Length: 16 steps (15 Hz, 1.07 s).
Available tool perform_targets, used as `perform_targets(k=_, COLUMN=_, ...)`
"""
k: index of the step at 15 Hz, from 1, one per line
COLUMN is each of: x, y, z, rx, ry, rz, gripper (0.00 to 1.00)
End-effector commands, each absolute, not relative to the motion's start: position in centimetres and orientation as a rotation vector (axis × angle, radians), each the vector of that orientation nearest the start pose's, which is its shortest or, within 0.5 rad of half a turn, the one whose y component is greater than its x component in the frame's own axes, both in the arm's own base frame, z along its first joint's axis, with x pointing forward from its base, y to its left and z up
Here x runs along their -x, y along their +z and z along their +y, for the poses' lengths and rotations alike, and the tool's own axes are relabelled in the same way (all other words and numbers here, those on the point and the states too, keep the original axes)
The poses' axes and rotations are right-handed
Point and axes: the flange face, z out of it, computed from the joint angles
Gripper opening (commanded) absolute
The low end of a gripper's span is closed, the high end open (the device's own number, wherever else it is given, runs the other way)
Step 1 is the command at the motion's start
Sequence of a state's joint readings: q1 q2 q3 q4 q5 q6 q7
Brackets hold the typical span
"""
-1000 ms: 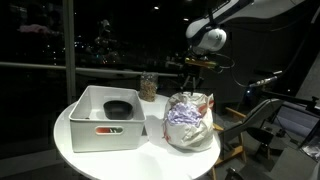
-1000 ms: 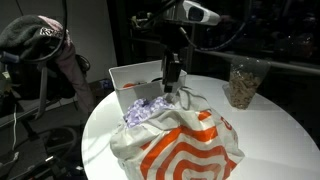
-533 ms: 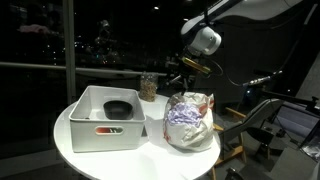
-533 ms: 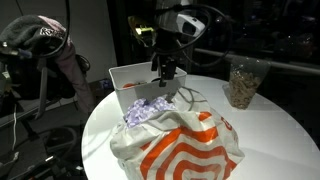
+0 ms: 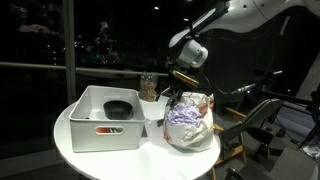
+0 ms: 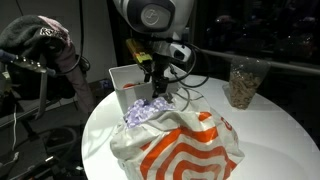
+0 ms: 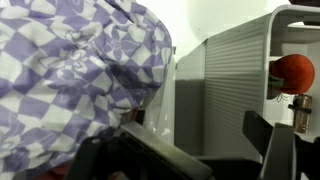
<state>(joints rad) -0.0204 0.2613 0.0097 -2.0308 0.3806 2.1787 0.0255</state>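
My gripper (image 5: pixel 168 97) hangs low over the narrow gap between a white plastic bin (image 5: pixel 104 132) and a white-and-orange bag (image 5: pixel 193 128) on a round white table (image 5: pixel 70 150). It also shows in an exterior view (image 6: pixel 157 88). In the wrist view the gripper (image 7: pixel 190 140) is open and empty. A purple-and-white checked cloth (image 7: pixel 70 70) lies at its left and the ribbed bin wall (image 7: pixel 235 80) at its right. The cloth spills from the bag's mouth (image 6: pixel 143 110). A black bowl (image 5: pixel 118 108) sits inside the bin.
A clear jar of brownish snacks (image 5: pixel 148 87) stands at the table's back, also seen in an exterior view (image 6: pixel 241 84). A round orange-red object (image 7: pixel 293 72) shows inside the bin in the wrist view. Chairs and clutter surround the table; dark windows lie behind.
The arm has swung from above the bag toward the bin and come down. The gripper now sits lower, at the gap between bin and bag.
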Motion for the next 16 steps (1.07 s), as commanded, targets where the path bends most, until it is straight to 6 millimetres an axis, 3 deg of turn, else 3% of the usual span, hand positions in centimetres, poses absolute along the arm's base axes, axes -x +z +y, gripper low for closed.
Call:
perform_targets(k=1, x=-59.0, y=29.8, z=0.5, rx=2.839, ry=0.149, rz=0.395, gripper=1.0)
perform_targets(k=8, x=-60.2, y=27.0, z=0.9, rx=2.941, ry=0.11, rz=0.427, gripper=1.0)
perform_targets(k=9, x=-60.4, y=26.8, z=1.2, rx=2.944, ry=0.1, rz=0.424, gripper=0.75)
perform_targets(k=11, x=-60.6, y=26.6, z=1.6, rx=2.935, ry=0.072, rz=0.433, gripper=0.66)
perform_targets(k=16, x=-61.0, y=25.8, z=1.1, rx=2.917, ry=0.049, rz=0.509, gripper=0.27)
